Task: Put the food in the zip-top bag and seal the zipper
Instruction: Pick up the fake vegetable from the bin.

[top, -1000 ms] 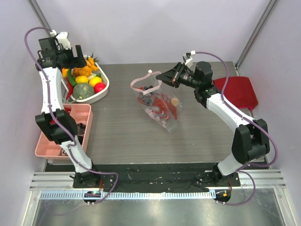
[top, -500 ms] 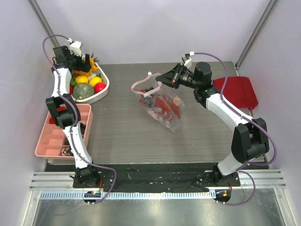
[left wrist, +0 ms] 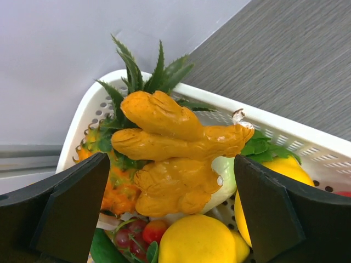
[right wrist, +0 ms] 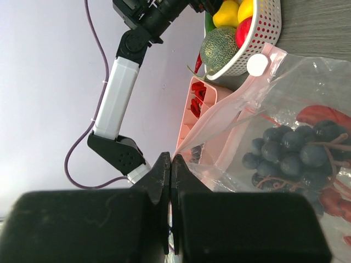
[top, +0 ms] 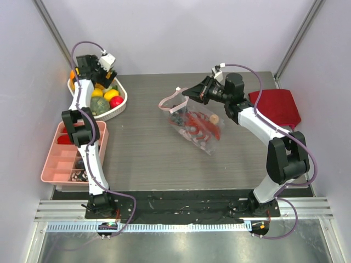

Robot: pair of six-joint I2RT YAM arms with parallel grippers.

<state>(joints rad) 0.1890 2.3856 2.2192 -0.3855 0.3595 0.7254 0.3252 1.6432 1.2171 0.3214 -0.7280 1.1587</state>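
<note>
Grey table (top: 142, 148): right gripper (top: 192, 93) pinches zip-top bag's (top: 198, 130) edge; left gripper (left wrist: 170, 204) gapes above basket (left wrist: 307, 137).

bright, even, diffuse light; faint soft shadows; crisp overhead view; soft-focus foreground in right wrist view

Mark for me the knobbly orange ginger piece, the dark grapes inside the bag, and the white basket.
orange ginger piece (left wrist: 175, 148), left wrist view, on its middle lobe.
dark grapes (right wrist: 296, 150), right wrist view, centre of the bunch.
white basket (left wrist: 290, 131), left wrist view, bare right rim.
</note>
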